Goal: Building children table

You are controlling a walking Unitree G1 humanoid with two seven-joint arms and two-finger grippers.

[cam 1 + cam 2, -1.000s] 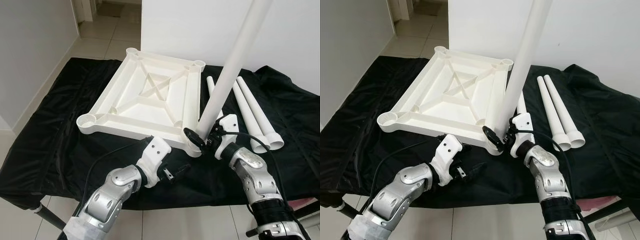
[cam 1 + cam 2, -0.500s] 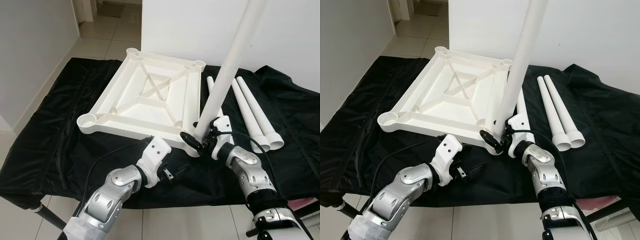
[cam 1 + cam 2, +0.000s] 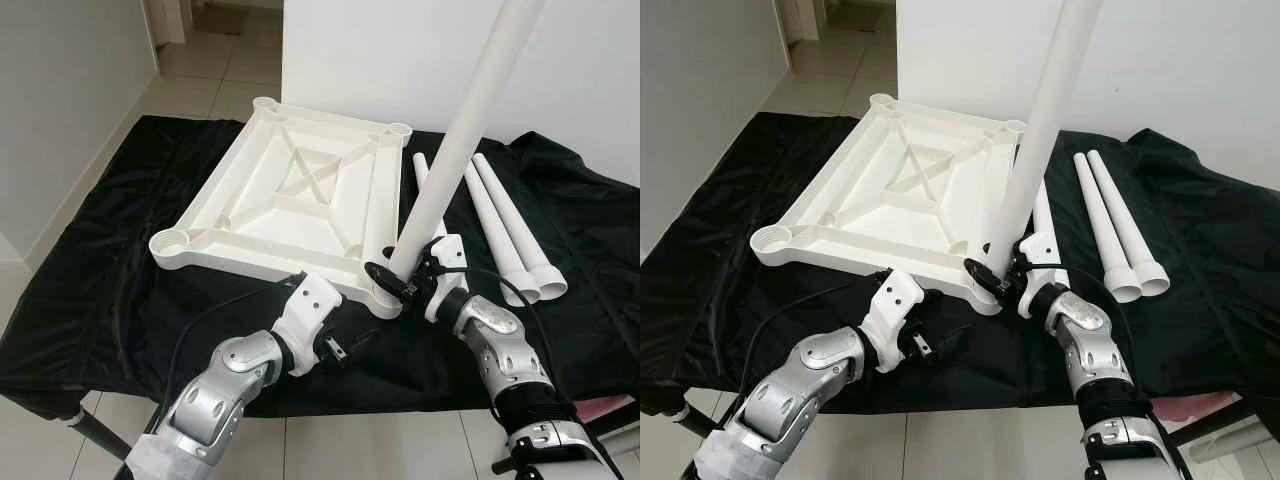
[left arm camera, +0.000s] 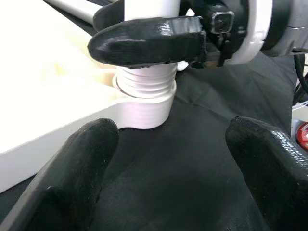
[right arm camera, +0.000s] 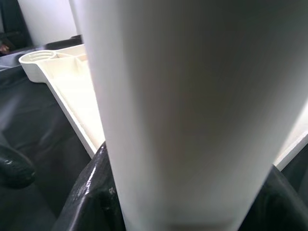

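Tabletop [image 3: 300, 200] is laid upside down on black cloth [image 3: 120, 260]. Leg [image 3: 455, 150] is clamped by right gripper [image 3: 398, 280], its threaded end at near corner socket [image 4: 144, 108]. Left gripper [image 3: 350, 345] is held open beside it.

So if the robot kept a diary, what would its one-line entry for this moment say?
right gripper: shut on table leg, threaded end in tabletop corner socket | left gripper: open, beside socket | spare legs: on black cloth
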